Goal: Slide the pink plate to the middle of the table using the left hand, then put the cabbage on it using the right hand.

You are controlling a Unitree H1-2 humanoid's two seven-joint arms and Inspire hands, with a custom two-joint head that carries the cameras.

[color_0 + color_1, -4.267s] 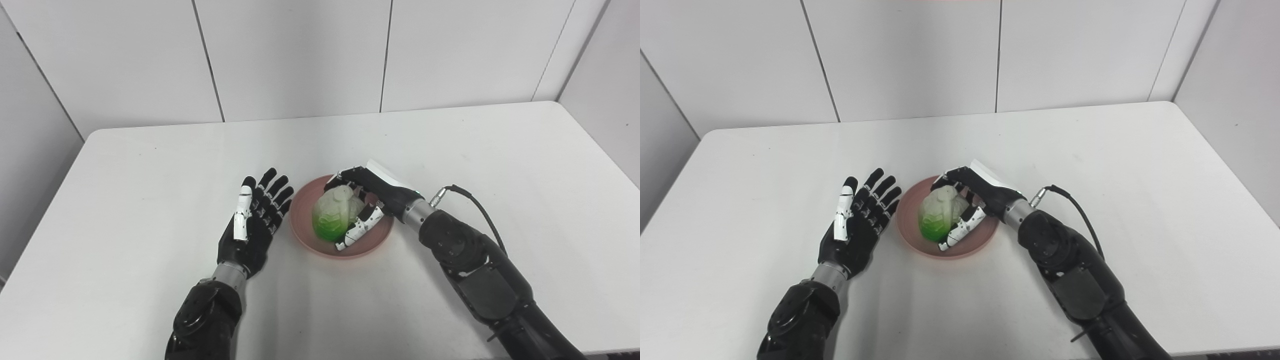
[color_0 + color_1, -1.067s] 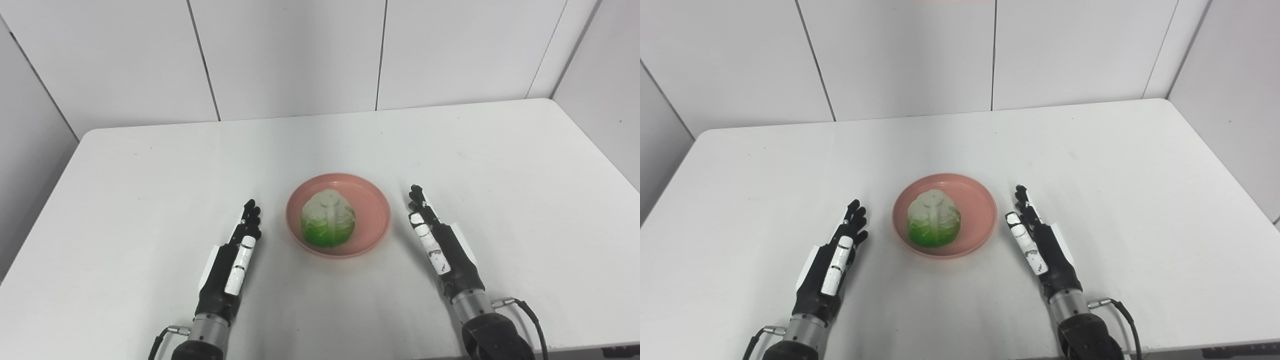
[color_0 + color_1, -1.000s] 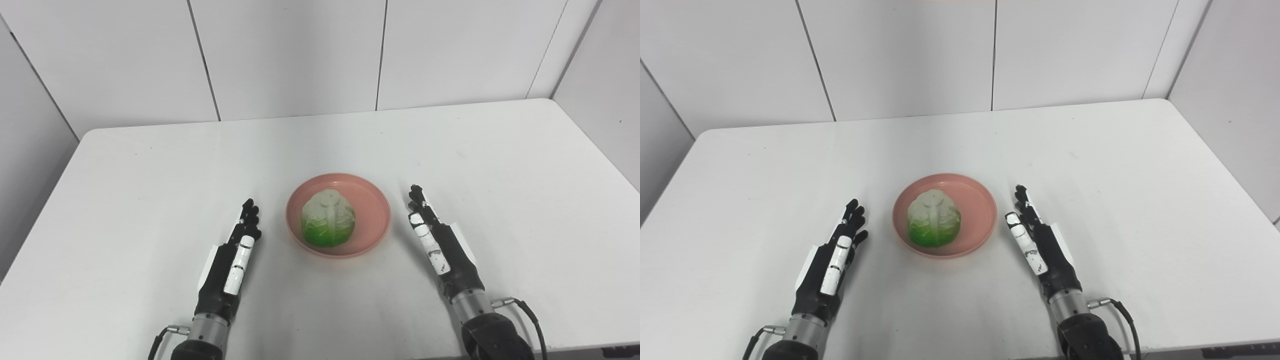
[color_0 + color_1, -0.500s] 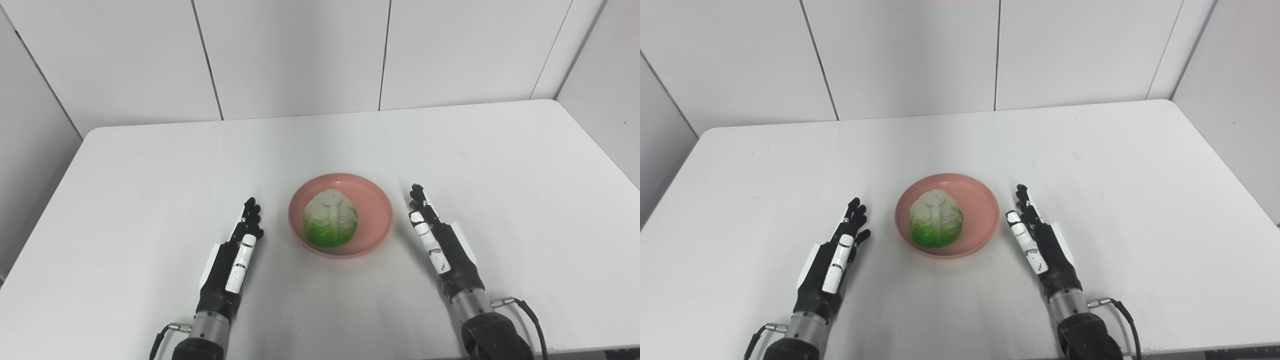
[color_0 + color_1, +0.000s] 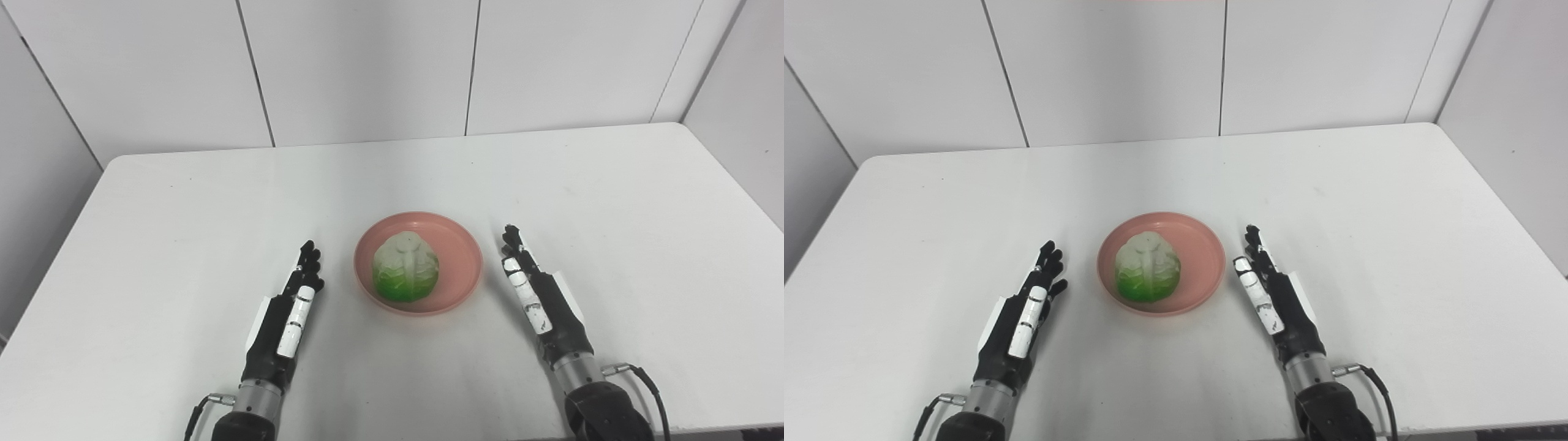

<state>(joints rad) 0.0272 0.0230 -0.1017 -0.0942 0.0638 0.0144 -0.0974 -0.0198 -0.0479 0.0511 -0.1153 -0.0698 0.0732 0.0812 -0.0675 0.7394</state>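
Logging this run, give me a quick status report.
Left hand open, right hand open, both flanking the pink plate. Cabbage on it. Nothing in the way.

Both forearms are cut off by the bottom edge just below the wrists. The left hand and right hand stand edge-on, so their palms are hidden. The cabbage covers part of the pink plate floor, and its underside is out of sight. The desk runs out of frame at its near edge and both near corners.
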